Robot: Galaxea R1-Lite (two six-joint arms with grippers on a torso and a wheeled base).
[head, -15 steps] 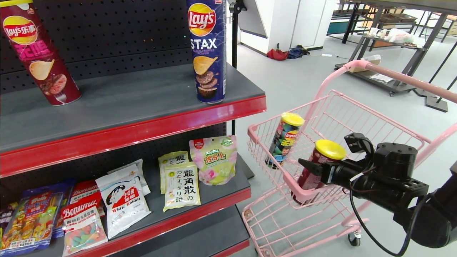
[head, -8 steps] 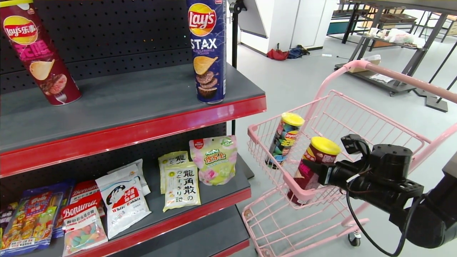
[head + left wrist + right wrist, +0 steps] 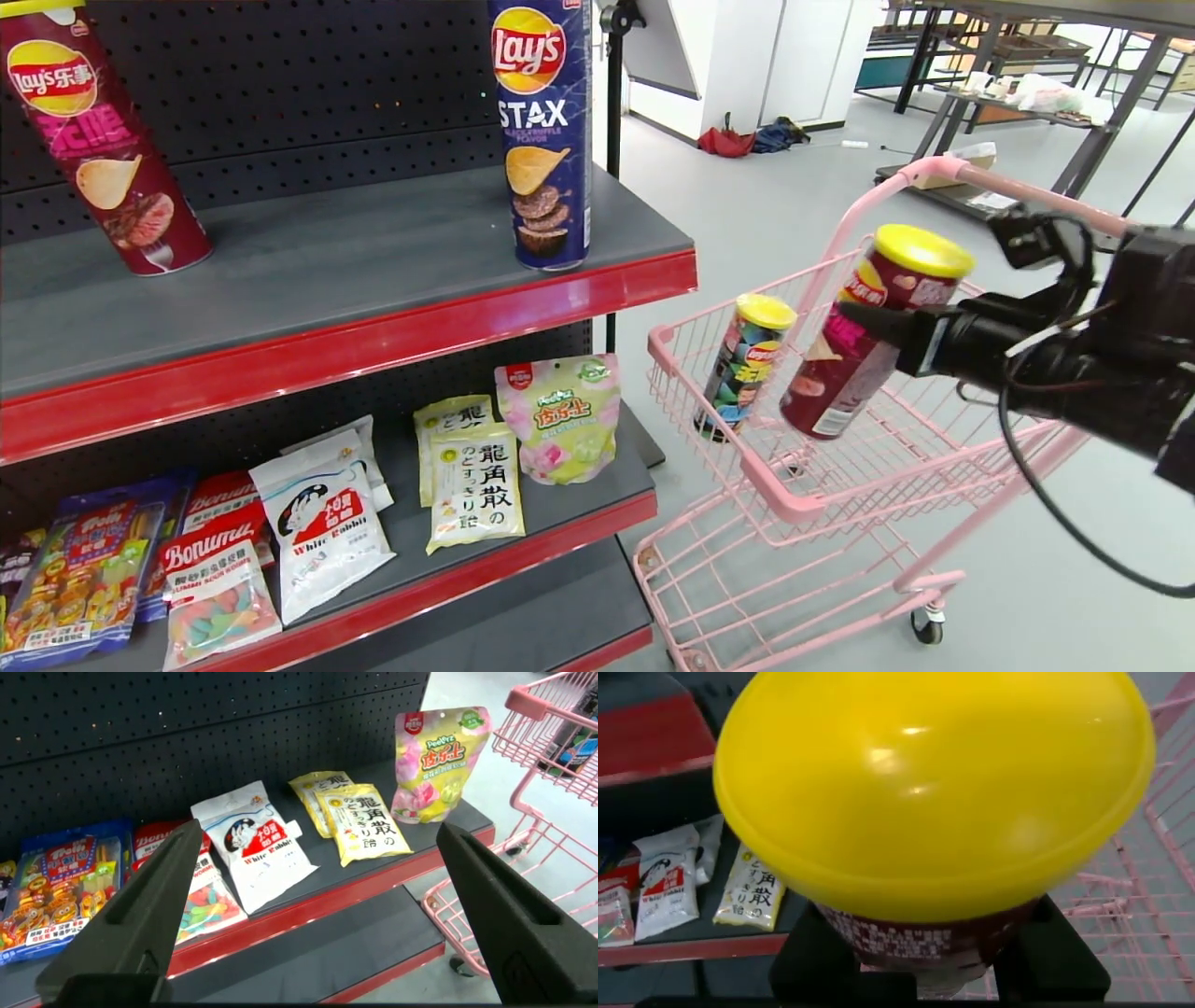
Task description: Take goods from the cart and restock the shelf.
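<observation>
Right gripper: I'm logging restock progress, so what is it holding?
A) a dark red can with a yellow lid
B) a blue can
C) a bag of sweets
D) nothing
A: the right gripper is shut on the dark red can with the yellow lid, held over the pink cart.

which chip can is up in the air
The yellow-lidded dark red can in the right end effector, above the cart. The multicoloured can stands in the cart; the blue can and other red can stand on the shelf.
</observation>
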